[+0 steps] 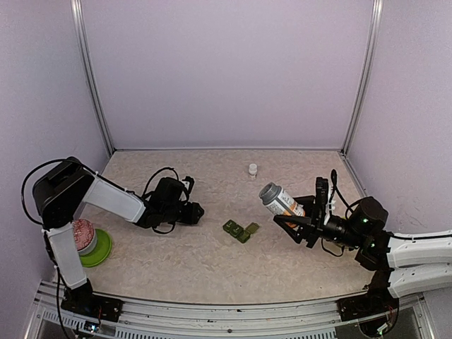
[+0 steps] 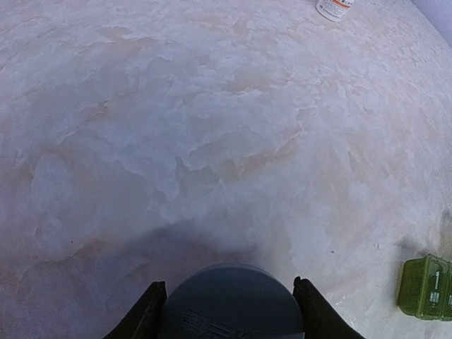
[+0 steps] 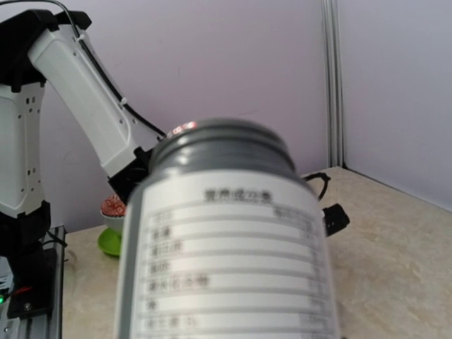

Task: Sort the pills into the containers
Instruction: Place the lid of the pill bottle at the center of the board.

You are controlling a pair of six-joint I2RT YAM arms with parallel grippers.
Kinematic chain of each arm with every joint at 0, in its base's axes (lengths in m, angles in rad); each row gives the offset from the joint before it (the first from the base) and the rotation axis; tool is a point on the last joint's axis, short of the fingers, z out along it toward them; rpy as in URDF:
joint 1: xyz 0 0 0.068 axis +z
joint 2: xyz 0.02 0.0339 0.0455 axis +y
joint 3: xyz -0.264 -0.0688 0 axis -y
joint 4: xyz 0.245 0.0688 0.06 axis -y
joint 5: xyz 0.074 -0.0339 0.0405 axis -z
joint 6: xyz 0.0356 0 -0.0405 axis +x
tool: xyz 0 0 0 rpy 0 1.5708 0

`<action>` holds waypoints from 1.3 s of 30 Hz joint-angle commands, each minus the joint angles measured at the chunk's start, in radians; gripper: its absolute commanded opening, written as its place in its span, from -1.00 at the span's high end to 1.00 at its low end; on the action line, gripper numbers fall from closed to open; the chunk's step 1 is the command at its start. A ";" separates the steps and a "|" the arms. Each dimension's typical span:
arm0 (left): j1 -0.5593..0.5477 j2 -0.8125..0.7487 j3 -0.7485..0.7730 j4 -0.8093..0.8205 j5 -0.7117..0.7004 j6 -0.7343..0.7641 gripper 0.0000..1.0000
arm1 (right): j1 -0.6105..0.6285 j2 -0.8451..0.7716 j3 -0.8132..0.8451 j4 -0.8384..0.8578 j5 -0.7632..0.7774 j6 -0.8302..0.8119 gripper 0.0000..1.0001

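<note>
Surface (image 1: 212, 272) was pale, marbled; the work sat mid-way between the left arm (image 1: 113, 199), lying low across its side, and the right arm (image 1: 417, 253), reaching in from its own side.

Pill bottle (image 1: 277, 198) was off the surface, tilted, neck end pointing toward the left arm's side; right tool (image 1: 292, 212) was clenched round its lower body; neck looked uncapped; my read: staged for a pour, mouth not yet over the box.

Lime bowl (image 1: 99, 253) was parked by the left base, well apart from the action; a reddish speckled round thing sat in it, couldn't tell what.

Dark round cap (image 2: 233, 307) was grasped in the left tool (image 1: 195, 210), a finger pressed on each side (likely the bottle's own lid, held out of the way; judgement only).

Pill box (image 1: 239, 230) lay flat on the surface between the two tools, nearer the bottle; sensible as a pour target either arm could reach.

Small white bottle (image 1: 252, 169) stood upright farther back, apart from everything.

Box look: dark olive-green, slightly translucent plastic; short strip of joined square cells; ribbed along one edge in the left wrist view; in the top view one lid seemed flipped open at the end nearer the right arm, others looked shut; too small to tell if any pills were inside.
</note>
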 commanded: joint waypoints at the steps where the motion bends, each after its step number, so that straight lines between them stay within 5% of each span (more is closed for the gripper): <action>1: 0.002 0.019 0.015 -0.002 -0.065 0.024 0.02 | 0.000 -0.018 -0.020 0.044 0.007 0.020 0.60; 10: -0.012 0.049 0.024 -0.015 -0.118 0.037 -0.11 | 0.000 -0.016 -0.049 0.085 -0.001 0.021 0.59; 25: -0.019 -0.008 0.033 -0.044 -0.131 0.035 -0.68 | -0.001 -0.024 -0.075 0.077 0.005 0.036 0.60; 32: -0.025 -0.068 0.044 -0.044 -0.062 0.043 -0.96 | 0.000 -0.040 -0.112 0.089 0.019 0.035 0.59; 39: -0.061 -0.086 0.051 0.009 0.067 0.066 -0.98 | -0.001 0.001 -0.125 0.111 0.031 0.042 0.59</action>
